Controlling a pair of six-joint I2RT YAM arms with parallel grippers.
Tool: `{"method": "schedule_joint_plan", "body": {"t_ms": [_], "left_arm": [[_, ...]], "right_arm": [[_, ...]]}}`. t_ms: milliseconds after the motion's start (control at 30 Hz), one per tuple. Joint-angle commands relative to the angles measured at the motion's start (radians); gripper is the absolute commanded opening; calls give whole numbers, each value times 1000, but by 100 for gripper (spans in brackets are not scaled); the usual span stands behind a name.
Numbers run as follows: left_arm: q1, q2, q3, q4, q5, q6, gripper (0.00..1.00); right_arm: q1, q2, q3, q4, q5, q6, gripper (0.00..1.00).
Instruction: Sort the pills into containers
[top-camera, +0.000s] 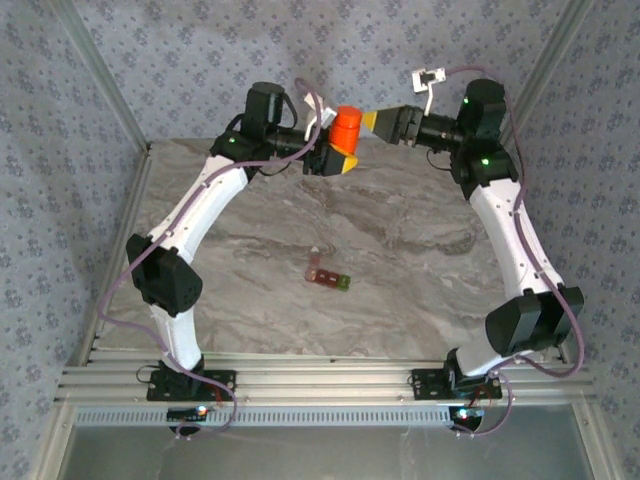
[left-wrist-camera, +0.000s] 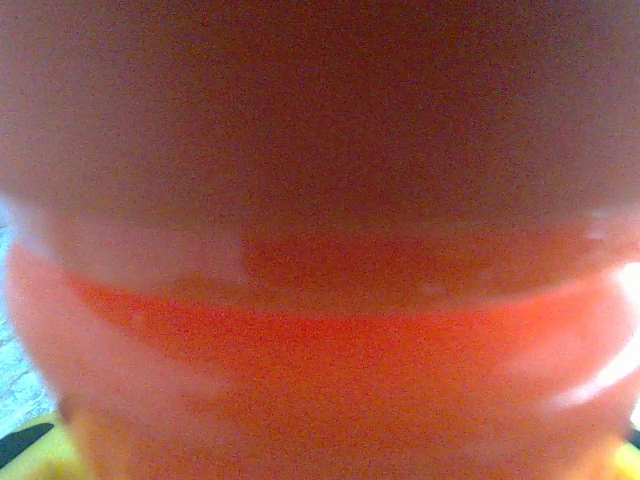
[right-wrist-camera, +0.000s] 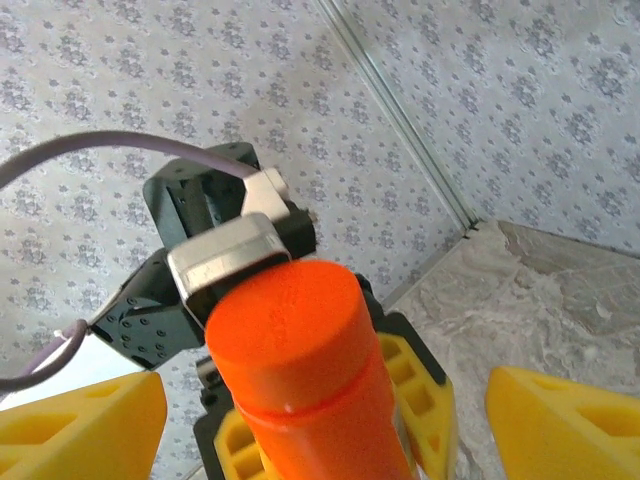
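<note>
The left pincer (top-camera: 344, 150) hangs high over the far end of the bench (top-camera: 420, 250), clamped on an orange bottle (top-camera: 348, 125). Its yellow fingers (right-wrist-camera: 405, 365) press against either side of the bottle's body, below the cap (right-wrist-camera: 285, 315). In the left wrist view the bottle is so close to the lens that it is a blur of orange and darker red, with a sliver of yellow at each lower corner. The right pincer (top-camera: 371, 122) faces the bottle from the right, somewhat higher than the left pincer. From above its yellow tip sits just beside the bottle, and I cannot tell from that view whether the two touch. In the right wrist view the right pincer is spread wide, one finger at each lower corner. The bottle rises between them with its cap end turned toward the camera, and neither finger is on it. The containers (top-camera: 329, 275), a short flat strip that is dark red-brown with one green end, lie on the marbled bench near its middle. They are well apart from both pincers, with the green end pointing toward the right and the near edge. Patterned walls (top-camera: 200, 50) close in the space behind the arms.
</note>
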Motion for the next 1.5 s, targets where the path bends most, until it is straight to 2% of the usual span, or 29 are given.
{"method": "schedule_joint_plan", "body": {"t_ms": [0, 367, 667, 700, 767, 833, 1033, 1233, 1467], "left_arm": [[-7, 15, 35, -9, 38, 13, 0], [-11, 15, 43, -15, 38, 13, 0], [-14, 16, 48, -20, 36, 12, 0], [-15, 16, 49, -20, 36, 12, 0], [-15, 16, 50, -20, 35, 13, 0], [-13, 18, 50, -24, 34, 17, 0], [-13, 22, 60, -34, 35, 20, 0], [-12, 27, 82, -51, 35, 28, 0], [-15, 33, 86, -50, 39, 23, 0]], "right_arm": [[26, 36, 70, -12, -24, -3, 85], [56, 80, 128, -52, -22, -21, 80], [72, 81, 126, -85, -24, -38, 61], [74, 79, 123, -88, -24, -40, 63], [75, 65, 109, -102, -6, -53, 78], [67, 46, 84, -93, 5, -53, 84], [23, -11, -13, -53, -25, -27, 86], [46, -42, -82, -44, -40, -36, 86], [79, -18, -84, 12, -21, -2, 84]]}}
